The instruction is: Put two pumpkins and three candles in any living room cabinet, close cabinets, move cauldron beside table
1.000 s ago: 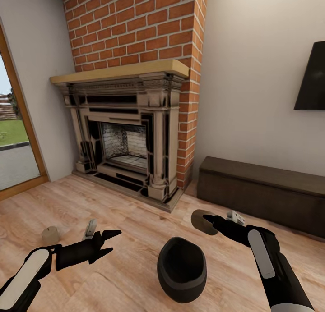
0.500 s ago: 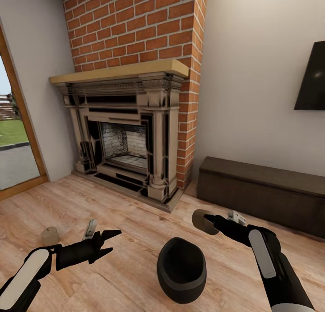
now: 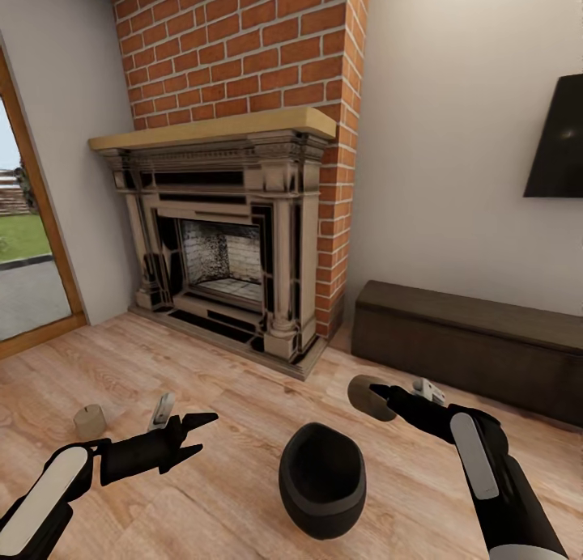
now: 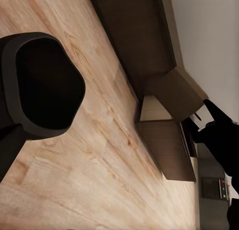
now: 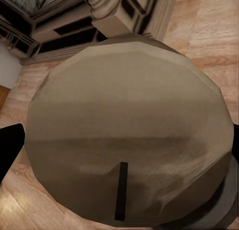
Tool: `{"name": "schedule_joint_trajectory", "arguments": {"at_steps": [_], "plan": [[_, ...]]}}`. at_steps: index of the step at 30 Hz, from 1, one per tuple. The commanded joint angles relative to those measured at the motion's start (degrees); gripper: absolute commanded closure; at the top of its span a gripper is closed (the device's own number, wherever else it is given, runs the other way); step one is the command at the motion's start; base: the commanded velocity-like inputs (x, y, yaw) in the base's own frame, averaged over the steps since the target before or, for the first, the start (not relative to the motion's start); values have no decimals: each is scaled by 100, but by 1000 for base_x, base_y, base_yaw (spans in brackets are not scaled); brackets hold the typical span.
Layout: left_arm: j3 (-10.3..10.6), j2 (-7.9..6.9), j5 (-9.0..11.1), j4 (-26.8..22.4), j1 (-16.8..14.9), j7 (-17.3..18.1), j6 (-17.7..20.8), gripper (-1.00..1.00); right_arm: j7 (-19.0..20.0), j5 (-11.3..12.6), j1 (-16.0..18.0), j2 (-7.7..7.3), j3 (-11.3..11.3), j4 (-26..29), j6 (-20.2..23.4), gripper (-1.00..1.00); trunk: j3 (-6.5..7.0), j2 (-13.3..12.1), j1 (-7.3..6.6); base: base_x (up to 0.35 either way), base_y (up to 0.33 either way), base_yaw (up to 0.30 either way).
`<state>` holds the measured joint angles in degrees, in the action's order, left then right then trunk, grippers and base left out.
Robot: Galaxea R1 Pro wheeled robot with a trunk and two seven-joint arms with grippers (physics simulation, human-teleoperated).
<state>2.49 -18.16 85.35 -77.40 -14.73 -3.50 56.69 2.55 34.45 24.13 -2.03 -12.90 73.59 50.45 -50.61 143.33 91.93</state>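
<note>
Living room, as I see it from the head camera; wooden floor [image 3: 243,398] throughout.

Cauldron [image 3: 322,481]: matte black, wide mouth up, standing on the floor between my two arms, nearest the camera; in the left wrist view the cauldron [image 4: 40,85] stands on the planks with its dark mouth open.

Right gripper [image 3: 374,394]: raised above the floor just right of the cauldron; its fingers pinch a candle [image 3: 366,397], beige-grey, held sideways; in the right wrist view the candle [image 5: 129,135] is very close, dark wick towards the lens.

Left gripper [image 3: 198,433]: low over the floor left of the cauldron; fingers spread, nothing between them.

Second candle [image 3: 90,422]: upright on the floor at far left, near the left arm, apart from the fingers.

Cabinet [image 3: 478,345]: long, low, dark brown, against the right wall beyond the right arm; its fronts look shut from the head camera.

Fireplace [image 3: 227,244]: carved surround under a brick chimney, ahead; dark screen [image 3: 559,147] on the right wall.
</note>
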Motion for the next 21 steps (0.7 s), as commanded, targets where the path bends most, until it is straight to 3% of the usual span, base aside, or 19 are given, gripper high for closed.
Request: {"name": "schedule_joint_trajectory", "arguments": {"at_steps": [1, 6, 9, 11, 14, 19, 21], "plan": [[6, -4, 43, -3, -3, -37, 8, -100, 17, -9, 4, 1, -10, 1, 27, 100, -6, 3, -2, -60, -55, 0], [4, -3, 35, 0, -3, -59, 8, -100, -39, -16, 3, -7, -96, -159, 20, 100, -6, 3, -2, -18, -16, 0], [-1, -3, 20, 98, -3, -73, 3, -100, -19, -23, 1, -2, -455, -507, 12, 100, -6, 3, -2, -2, -2, 0], [-6, 3, -105, 204, -9, -77, 0, -100, 0, -26, 2, -6, -686, -627, 12, 100, -6, 3, -2, 0, 0, 0], [-12, 15, -281, 236, -9, -73, 0, -100, 7, -26, 4, -6, -761, -634, 10, 100, -73, 7, 6, 0, 0, 0], [-12, 15, -332, 253, -12, -93, -20, -100, 10, -23, 3, -8, -807, -575, 9, 100, -183, 14, 19, 0, 0, 0], [-12, 9, -380, 274, -11, -105, -38, -100, 15, -25, 4, -8, -962, -425, 33, 100, -228, 16, 24, 0, 0, 0]]}}
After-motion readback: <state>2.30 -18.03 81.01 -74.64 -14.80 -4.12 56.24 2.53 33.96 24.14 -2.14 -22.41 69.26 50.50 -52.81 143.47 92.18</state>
